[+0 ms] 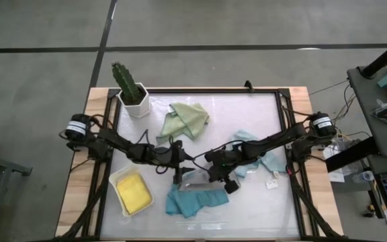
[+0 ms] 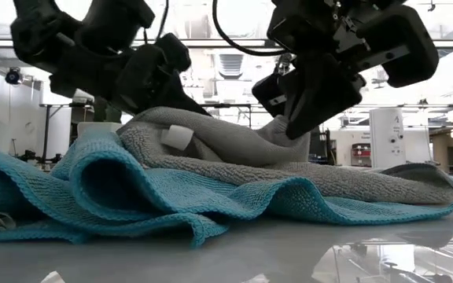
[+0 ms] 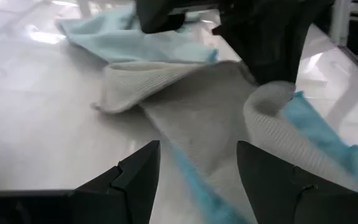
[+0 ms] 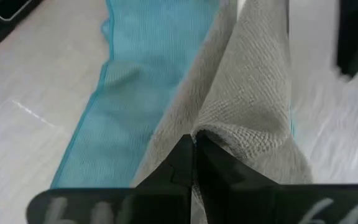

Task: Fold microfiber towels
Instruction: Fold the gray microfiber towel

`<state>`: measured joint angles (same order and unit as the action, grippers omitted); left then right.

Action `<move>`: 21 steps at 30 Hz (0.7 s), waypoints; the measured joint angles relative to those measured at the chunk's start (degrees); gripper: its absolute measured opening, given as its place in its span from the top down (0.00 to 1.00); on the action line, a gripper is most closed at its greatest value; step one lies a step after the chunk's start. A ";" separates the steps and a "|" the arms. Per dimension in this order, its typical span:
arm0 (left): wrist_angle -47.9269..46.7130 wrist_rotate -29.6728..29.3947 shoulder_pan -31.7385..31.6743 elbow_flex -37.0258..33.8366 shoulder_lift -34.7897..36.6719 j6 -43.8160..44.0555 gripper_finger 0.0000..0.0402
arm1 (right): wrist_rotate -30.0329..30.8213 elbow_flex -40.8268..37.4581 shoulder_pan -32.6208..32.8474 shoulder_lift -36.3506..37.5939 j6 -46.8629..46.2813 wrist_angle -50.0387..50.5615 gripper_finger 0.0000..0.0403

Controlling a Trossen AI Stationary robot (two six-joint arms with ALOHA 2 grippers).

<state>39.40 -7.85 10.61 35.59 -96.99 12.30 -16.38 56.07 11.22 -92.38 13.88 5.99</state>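
1. The grey towel (image 1: 195, 183) lay near the front middle of the table (image 1: 261, 215), resting partly on the teal towel (image 1: 195, 200), whose edges showed beneath it in the low view.
2. The right gripper (image 4: 194, 149) was clenched on a fold of the grey towel; in the right wrist view its fingers (image 4: 180, 163) were pressed together with the cloth pinched between them (the fold rose from the grip and draped down over the teal towel).
3. The left gripper (image 3: 197, 171) hung released just beside the grey towel's left edge, jaws part open, with the cloth lying ahead of them and nothing between them.
4. The yellow towel (image 1: 133, 191) sat folded in the white tray (image 1: 118, 180) at the front left.
5. The sage green towel (image 1: 185, 119) lay crumpled toward the back, beside the potted cactus (image 1: 130, 89).
6. The pale blue towel (image 1: 259, 156) lay on the right side, partly under the right arm, with a small white tag (image 1: 272, 183) just in front of it.
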 joint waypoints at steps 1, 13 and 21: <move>0.43 0.62 0.00 1.01 -0.93 0.76 0.51 | 0.02 -0.05 0.10 0.00 0.03 -0.59 0.98; -2.77 6.27 3.54 4.15 -2.61 6.76 0.53 | 1.88 -0.20 0.16 0.41 -2.20 -3.37 0.96; -3.94 5.94 9.10 4.31 -2.23 7.00 0.73 | 5.09 -0.05 0.16 1.22 -3.79 -3.89 0.78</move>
<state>35.45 -1.91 19.71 39.91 -99.22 19.30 -11.29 56.02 11.38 -91.15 10.09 2.10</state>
